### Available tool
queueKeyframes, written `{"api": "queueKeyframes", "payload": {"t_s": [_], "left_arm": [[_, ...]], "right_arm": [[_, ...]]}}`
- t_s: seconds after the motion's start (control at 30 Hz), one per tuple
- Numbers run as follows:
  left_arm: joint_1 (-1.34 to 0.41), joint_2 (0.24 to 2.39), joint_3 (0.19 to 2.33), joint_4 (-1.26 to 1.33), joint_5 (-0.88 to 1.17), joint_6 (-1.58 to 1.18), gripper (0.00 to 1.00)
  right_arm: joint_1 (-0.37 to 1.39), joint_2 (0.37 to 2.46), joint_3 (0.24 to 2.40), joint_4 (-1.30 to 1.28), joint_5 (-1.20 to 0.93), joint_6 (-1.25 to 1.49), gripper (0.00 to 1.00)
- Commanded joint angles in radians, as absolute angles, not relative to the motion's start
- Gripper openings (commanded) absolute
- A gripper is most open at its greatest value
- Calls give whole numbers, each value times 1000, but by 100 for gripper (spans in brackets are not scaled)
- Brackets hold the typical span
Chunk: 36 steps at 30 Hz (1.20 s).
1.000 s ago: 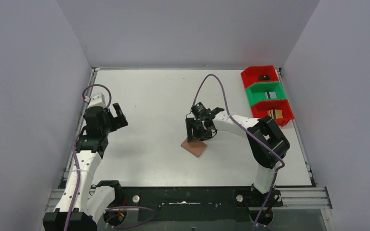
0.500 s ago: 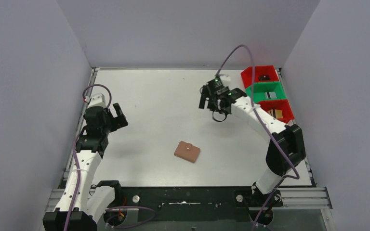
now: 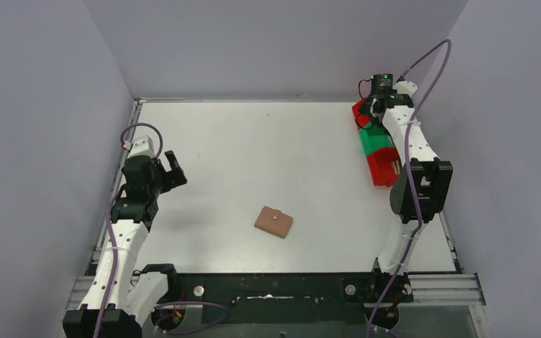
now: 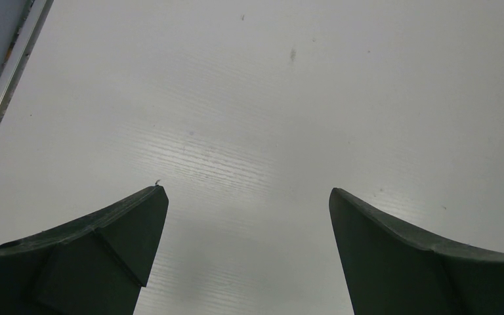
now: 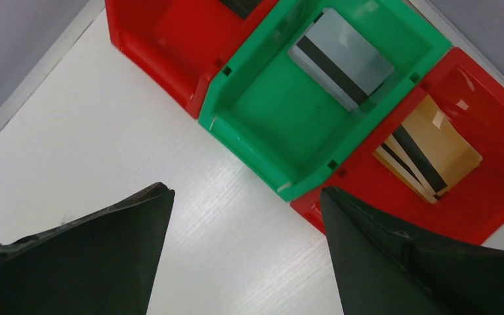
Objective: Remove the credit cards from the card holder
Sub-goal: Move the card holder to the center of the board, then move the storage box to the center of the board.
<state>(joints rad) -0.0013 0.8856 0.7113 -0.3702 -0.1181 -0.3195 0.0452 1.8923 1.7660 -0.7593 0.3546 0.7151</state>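
"Two sets of fingers, both spread wide?"

"Yes, and nothing between them. The left fingers [image 4: 72, 262] hang over bare bench [image 4: 249, 98] at nine o'clock. The right fingers [image 5: 92, 262] hover at two o'clock, by the green bin [image 5: 249, 141]."

"And the card holder [image 3: 274, 221]?"

"Folded shut, flat on the bench, just toward six o'clock from centre. A silver-grey card [image 5: 341, 59] lies in the green bin, gold-tan cards [image 5: 430, 157] in the red bin [image 5: 492, 118] touching it."
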Motion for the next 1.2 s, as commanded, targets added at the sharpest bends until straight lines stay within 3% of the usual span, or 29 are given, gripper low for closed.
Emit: {"api": "queueKeyframes", "payload": {"t_s": [0.0, 0.43, 0.77, 1.17], "left_arm": [[6, 883, 730, -335, -100, -302, 97], [8, 874, 729, -332, -95, -301, 97], [9, 865, 729, -331, -96, -299, 97], [16, 865, 728, -328, -92, -299, 97]], "right_arm": [[24, 2013, 1935, -826, 444, 806, 85], [-48, 2145, 2011, -670, 373, 895, 83], [-100, 2321, 2207, -653, 240, 887, 88], [-102, 2385, 2213, -634, 181, 878, 86]]}}
